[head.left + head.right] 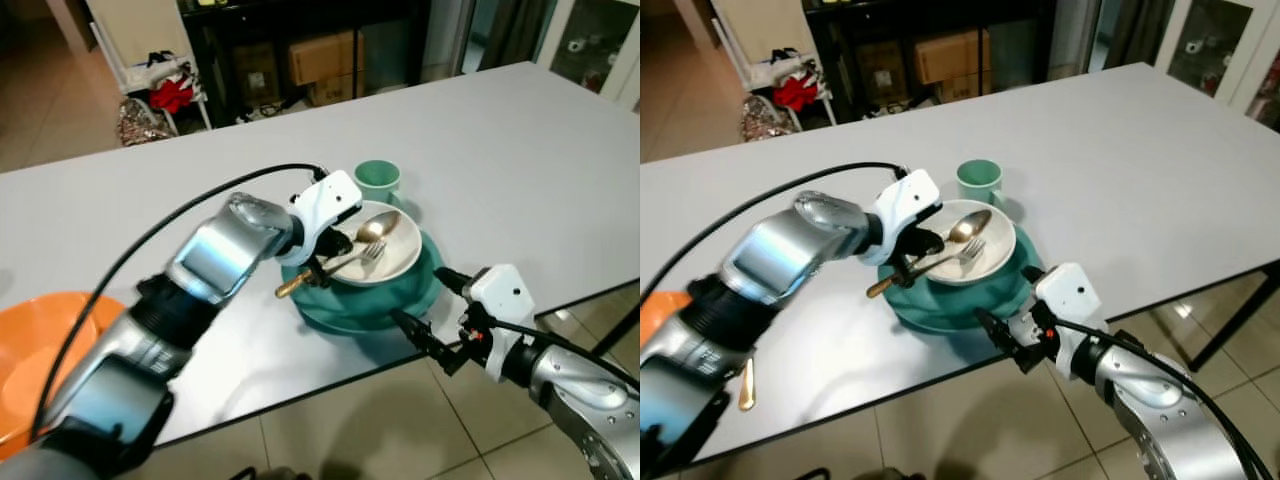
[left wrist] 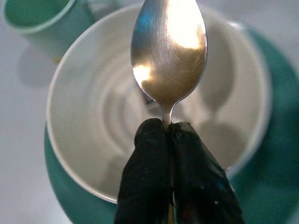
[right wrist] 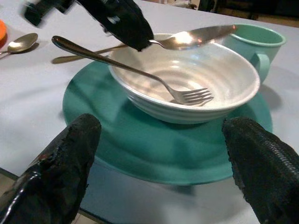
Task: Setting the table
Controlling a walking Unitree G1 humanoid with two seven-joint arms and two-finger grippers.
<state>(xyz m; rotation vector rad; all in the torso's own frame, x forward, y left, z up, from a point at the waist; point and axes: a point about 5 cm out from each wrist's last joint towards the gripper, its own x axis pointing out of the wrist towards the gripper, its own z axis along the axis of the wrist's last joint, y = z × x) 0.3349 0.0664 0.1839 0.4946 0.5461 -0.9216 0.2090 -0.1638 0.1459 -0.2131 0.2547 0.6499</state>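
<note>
Spoon (image 2: 168, 56): pinched at the neck by the left gripper (image 1: 322, 262), held over the white bowl (image 1: 395, 262) on the teal plate (image 3: 140, 154), counter. Right gripper (image 1: 432, 322): spread beside the plate. Level lift advised, clear of the fork (image 3: 140, 74).

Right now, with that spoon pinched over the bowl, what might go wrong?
The left claw pinches the spoon only at its thin neck, so it could twist or slip into the bowl. The fork leans on the bowl's rim and might tip out if bumped. The plate sits near the table edge, where the open right claw could nudge it.
</note>
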